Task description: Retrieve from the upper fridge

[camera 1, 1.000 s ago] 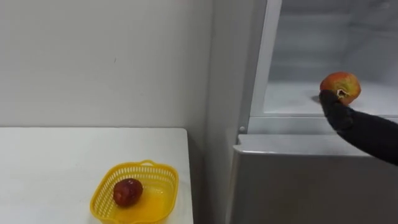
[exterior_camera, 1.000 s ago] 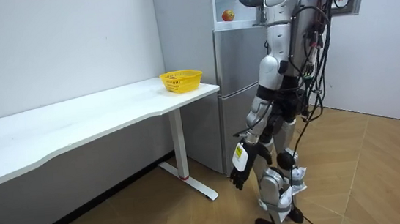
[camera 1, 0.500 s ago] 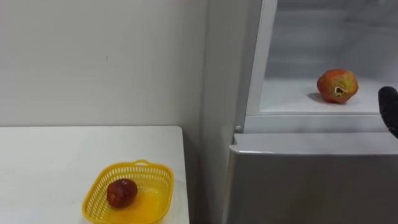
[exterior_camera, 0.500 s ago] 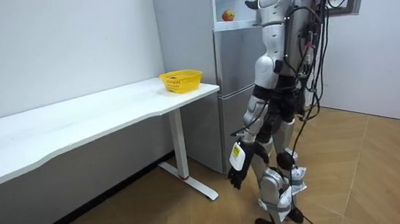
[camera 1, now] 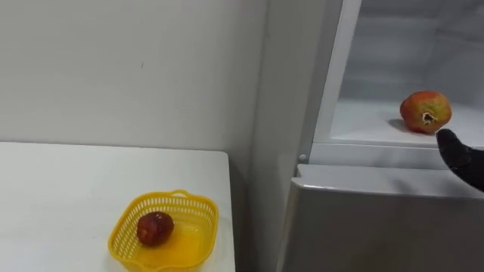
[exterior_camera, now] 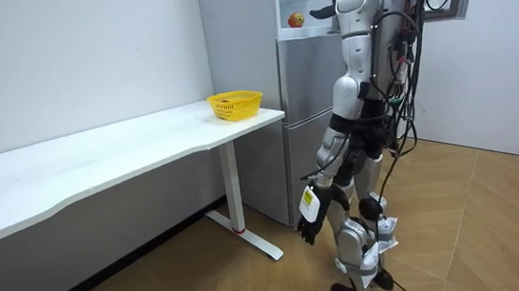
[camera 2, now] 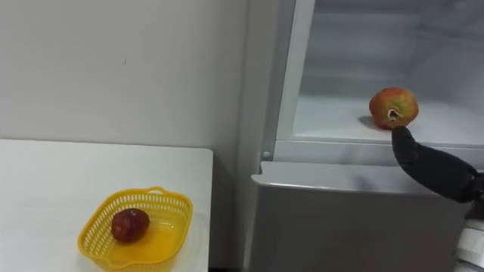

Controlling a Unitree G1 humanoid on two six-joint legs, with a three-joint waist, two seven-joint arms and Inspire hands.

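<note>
Brought back in from the right, the right hand (camera 2: 427,166) is held up to the fruit (camera 2: 393,107). A dark fruit (camera 1: 155,227) is seen in the basket (camera 1: 178,197) on the table (camera 1: 68,196). The fruit is left on the fridge's (camera 1: 378,219) upper shelf (camera 1: 370,125), with spread fingers (camera 2: 401,140) just beside it, unclosed. The left hand is open.

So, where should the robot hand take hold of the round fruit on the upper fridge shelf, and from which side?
Around its round middle, coming straight in from the open front. The fruit sits alone near the shelf's front edge, crown end facing outward, with the right robot hand close in front of it. Being round, it may roll if nudged.
</note>
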